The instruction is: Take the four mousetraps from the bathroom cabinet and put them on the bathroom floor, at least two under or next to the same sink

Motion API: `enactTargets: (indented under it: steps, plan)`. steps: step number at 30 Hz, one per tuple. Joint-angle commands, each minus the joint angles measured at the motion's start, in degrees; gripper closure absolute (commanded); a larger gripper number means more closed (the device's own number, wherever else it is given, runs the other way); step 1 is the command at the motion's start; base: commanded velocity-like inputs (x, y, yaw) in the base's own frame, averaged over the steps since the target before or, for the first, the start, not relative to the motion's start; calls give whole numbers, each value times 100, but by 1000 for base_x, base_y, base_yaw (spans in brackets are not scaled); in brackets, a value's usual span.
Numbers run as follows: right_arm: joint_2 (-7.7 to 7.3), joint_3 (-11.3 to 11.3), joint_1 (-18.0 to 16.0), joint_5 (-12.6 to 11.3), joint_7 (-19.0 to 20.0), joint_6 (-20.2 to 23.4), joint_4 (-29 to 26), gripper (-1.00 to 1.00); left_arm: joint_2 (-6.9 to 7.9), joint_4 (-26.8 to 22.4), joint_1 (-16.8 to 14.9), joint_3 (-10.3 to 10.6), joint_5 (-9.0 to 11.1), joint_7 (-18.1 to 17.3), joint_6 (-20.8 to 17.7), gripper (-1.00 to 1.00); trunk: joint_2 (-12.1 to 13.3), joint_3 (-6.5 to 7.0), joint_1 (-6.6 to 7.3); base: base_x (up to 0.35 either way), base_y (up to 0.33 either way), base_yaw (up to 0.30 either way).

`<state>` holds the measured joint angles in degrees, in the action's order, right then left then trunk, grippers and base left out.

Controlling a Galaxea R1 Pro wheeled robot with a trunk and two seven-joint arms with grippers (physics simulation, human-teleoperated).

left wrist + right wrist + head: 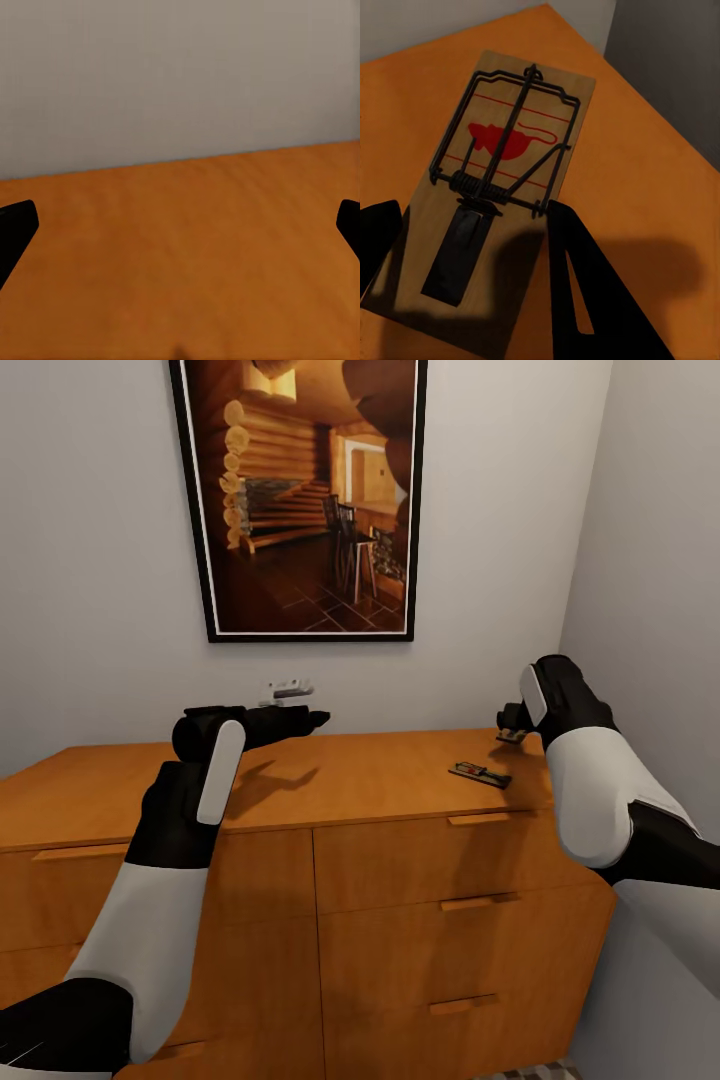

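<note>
While my left gripper [318, 717] hovers with jaws spread wide over bare cabinet [380, 770] top, nothing lies between them; a second mousetrap [480, 774] rests to its right; my right gripper [472, 262], the nearer one, holds a mousetrap [499, 187], jaws closed on its sides, its long axis running away from them.

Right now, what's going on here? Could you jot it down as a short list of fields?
Place: room corner, framed picture on the wall
Furniture: orange-brown cabinet, visible drawers closed
Mousetraps seen: two, one lying free on the cabinet top near its right end, one held in the right gripper
Right gripper: closed, fingers either side of that trap, gripping it
Left gripper: open, held above bare cabinet top
Floor: tiled patch, no traps visible on it
</note>
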<state>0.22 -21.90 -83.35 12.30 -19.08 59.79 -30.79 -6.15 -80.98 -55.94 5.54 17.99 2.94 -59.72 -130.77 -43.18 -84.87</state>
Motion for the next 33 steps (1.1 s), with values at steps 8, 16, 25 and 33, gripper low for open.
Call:
enactTargets:
  steps: [8, 16, 25, 33]
  plan:
    - [4, -24, -6, 44, 19, 21, -5, 100, 19, 3, -6, 0, 37, 23, -23, -100, -3, -7, 1, 0, 0, 0]
    - [5, -24, -6, 41, 19, 21, -6, 100, 13, 3, -5, 4, 38, 26, -23, -100, -3, -7, 1, 0, 0, 0]
    - [4, -24, -6, 31, 19, 21, -6, 100, 9, 4, -5, 7, 38, 29, -23, -100, 278, 119, 155, 0, 0, 0]
    - [4, -24, -6, 27, 24, 21, -6, 100, 7, -2, -6, 7, 31, 31, -23, -100, 598, 262, 330, 0, 0, 0]
